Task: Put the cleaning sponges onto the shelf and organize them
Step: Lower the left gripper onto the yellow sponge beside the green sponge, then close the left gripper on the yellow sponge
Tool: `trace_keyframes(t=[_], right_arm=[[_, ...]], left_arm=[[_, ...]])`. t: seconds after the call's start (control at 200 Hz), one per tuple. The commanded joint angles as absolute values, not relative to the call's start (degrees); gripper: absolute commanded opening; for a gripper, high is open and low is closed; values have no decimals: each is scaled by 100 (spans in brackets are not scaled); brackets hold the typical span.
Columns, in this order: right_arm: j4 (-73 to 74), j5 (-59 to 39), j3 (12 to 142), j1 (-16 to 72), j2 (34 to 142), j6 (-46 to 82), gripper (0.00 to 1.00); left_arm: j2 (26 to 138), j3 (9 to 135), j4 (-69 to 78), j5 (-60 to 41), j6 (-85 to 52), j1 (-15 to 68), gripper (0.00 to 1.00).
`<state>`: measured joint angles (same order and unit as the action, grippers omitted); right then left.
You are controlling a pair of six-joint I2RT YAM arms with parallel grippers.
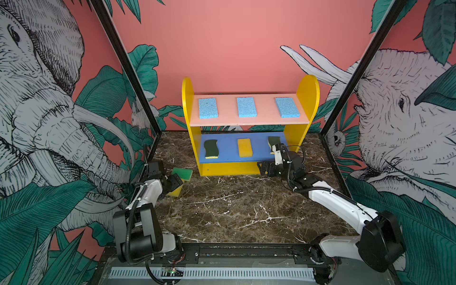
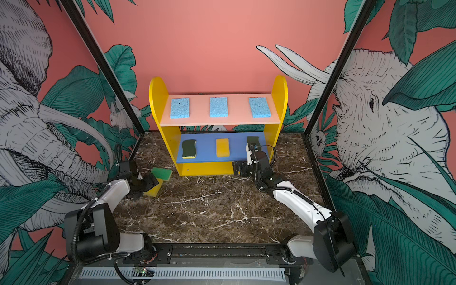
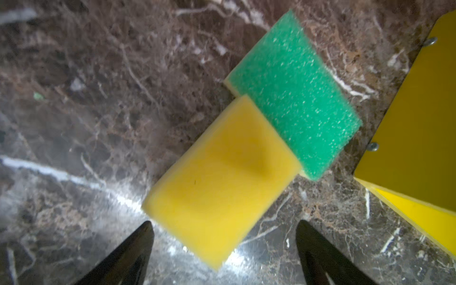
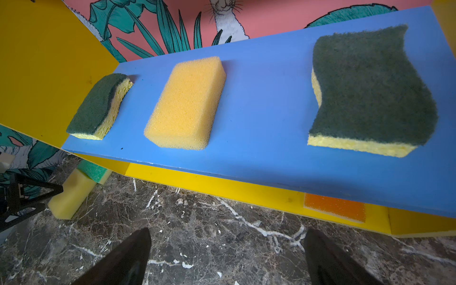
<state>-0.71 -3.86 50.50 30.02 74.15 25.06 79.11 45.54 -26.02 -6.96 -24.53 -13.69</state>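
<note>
The brown marble bench (image 1: 234,209) held a small yellow shelf (image 1: 306,98) with pink and blue boards. Three light-blue sponges (image 1: 208,108) lay on top, two wavy dark-green sponges (image 4: 370,86) and a yellow-orange sponge (image 4: 187,103) sat on the blue board, and an orange sponge (image 4: 335,207) lay on the base. Beside the shelf, a plain yellow sponge lay partly on a bright green sponge. Both looked soft and light, so a pinch across the narrow sides looked best. The left tool (image 3: 223,223) hung above them, open and empty, like the right tool (image 4: 225,232).
</note>
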Motion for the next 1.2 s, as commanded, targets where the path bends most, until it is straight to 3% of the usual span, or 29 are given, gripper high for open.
trace_keyframes(t=[0.0,0.325,0.76,0.965,1.195], right_arm=[[117,-360,5010,3024,7213,2420,99],[88,-354,5054,3024,7288,2233,99],[211,-483,4751,3023,7018,2259,99],[248,-544,4613,3028,6850,2289,99],[264,-519,4509,3023,6759,2338,99]], left_arm=[[8003,4840,-2220,-755,-2145,-1393,94],[8301,4483,-1577,-1306,-2078,-1380,95],[7036,3825,-2269,-1371,-2392,-996,94],[6531,4041,-2976,-619,-2077,-930,96],[7304,4395,-2961,-51,-1951,-983,99]])
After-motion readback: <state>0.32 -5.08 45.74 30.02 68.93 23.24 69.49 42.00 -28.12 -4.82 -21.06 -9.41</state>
